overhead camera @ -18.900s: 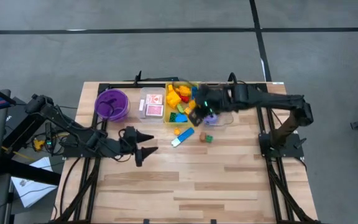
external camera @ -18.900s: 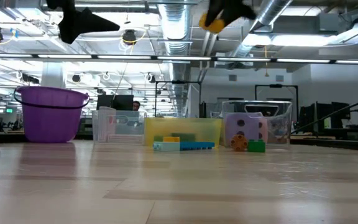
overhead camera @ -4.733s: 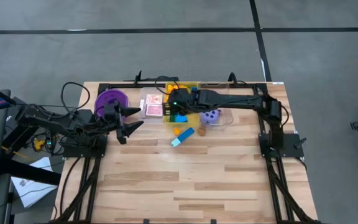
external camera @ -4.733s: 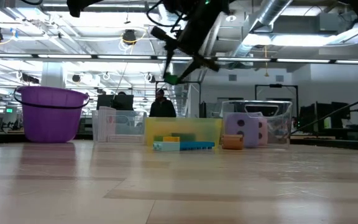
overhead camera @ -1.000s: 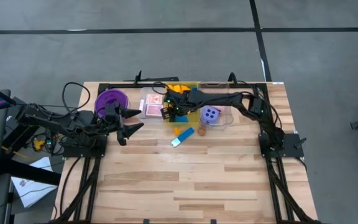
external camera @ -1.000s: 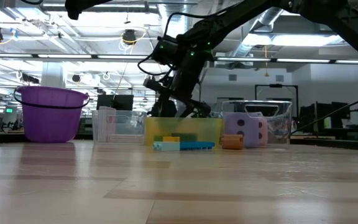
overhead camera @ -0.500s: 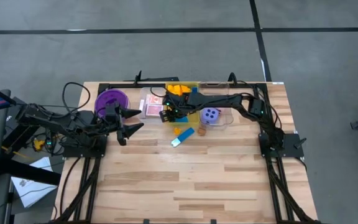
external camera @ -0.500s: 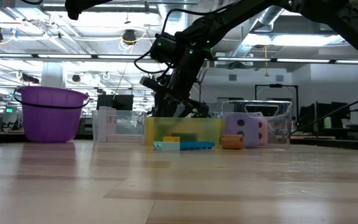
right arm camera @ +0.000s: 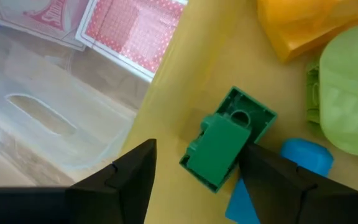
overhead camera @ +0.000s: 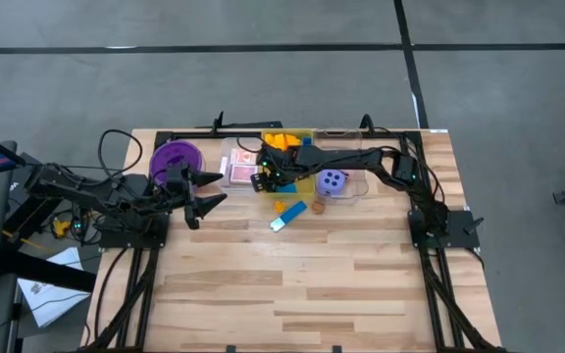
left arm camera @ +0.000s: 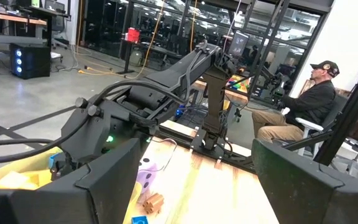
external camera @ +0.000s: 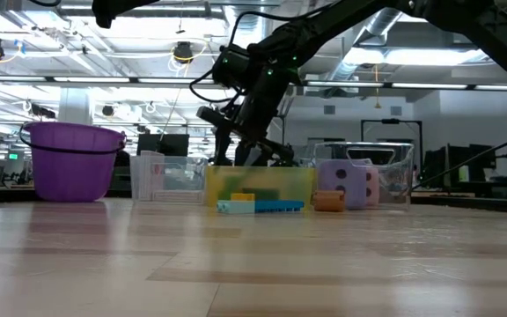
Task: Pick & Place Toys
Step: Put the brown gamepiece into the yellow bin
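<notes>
- Right gripper [right arm camera: 194,165] has dipped into the yellow bin [overhead camera: 266,183], jaws apart around a green block [right arm camera: 227,138], seemingly released.
- Rising now could snag it.
- Left gripper [overhead camera: 211,200] idles open.

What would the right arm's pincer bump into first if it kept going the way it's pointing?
Most likely the small green plastic building block lying between the open fingers of the right pincer, on the floor of the yellow rectangular bin. The wrist view can't show how far off the block is.
</notes>
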Action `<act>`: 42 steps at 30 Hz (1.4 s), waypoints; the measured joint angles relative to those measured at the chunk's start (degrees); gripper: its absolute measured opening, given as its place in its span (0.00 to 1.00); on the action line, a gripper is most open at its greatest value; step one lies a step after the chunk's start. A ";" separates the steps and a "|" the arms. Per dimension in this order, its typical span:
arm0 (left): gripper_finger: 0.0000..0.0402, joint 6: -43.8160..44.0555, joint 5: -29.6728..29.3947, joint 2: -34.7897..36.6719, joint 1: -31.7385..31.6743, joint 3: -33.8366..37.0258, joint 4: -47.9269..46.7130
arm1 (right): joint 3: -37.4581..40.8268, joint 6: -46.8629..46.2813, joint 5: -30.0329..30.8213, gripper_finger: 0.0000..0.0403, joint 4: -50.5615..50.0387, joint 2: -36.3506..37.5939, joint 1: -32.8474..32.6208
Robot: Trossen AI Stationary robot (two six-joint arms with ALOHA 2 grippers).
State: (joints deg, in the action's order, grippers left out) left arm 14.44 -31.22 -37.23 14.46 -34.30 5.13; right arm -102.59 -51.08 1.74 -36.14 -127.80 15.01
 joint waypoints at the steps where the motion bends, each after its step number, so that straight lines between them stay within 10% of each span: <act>1: 0.76 0.00 0.00 0.00 0.00 0.00 0.02 | -0.01 -0.31 -0.04 0.54 0.03 0.04 0.06; 15: 0.76 0.00 0.00 0.00 -0.01 0.00 0.02 | -0.07 -1.41 0.32 0.55 -0.95 1.68 0.11; 30: 0.76 0.04 0.00 0.00 -0.02 0.00 0.07 | -0.09 -5.92 16.14 0.54 -7.18 12.54 -6.07; 42: 0.76 2.99 0.00 0.00 0.00 0.00 0.02 | -0.02 -35.02 28.84 0.54 -26.33 12.36 -22.77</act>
State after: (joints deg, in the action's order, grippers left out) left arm 17.43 -31.22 -37.23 14.46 -34.30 5.15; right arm -102.61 -86.10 30.58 -62.47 -115.44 -7.77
